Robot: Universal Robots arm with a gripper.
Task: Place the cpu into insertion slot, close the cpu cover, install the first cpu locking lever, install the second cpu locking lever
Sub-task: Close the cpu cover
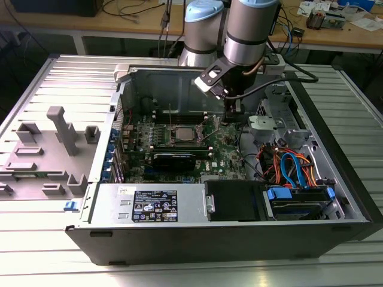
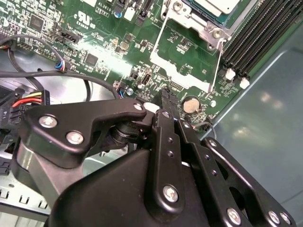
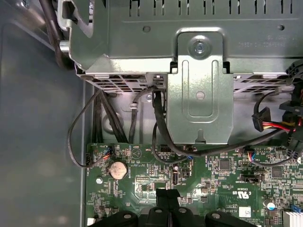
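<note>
Judging from how things lie, the first step is taken as done: the cpu [image 1: 181, 133] is seen seated in the insertion slot [image 1: 170, 137], amid the green motherboard [image 1: 230, 152] inside the open computer case [image 1: 209, 239] — its dull silver top is shown flat within the rim. The cpu cover [image 2: 187, 21] is seen in the second wrist view as a silvery frame standing open beside the chip; it is judged not yet lowered. Its side arms are shown as thin rods reaching out from the socket across the board, so it is judged not yet closed. Another thin rod [image 1: 169, 116] seems to stand upright beside the slot in the exterior view and is judged to be an unlatched locking lever. The gripper [image 2: 165, 94] is placed low over the board just beside the coin battery [image 2: 191, 104], at the exterior view's right of the slot and near the free edge of the open cpu cover. Its fingertips are pressed together with nothing seen between them — the cover step and both lever steps are reckoned as left to do
</note>
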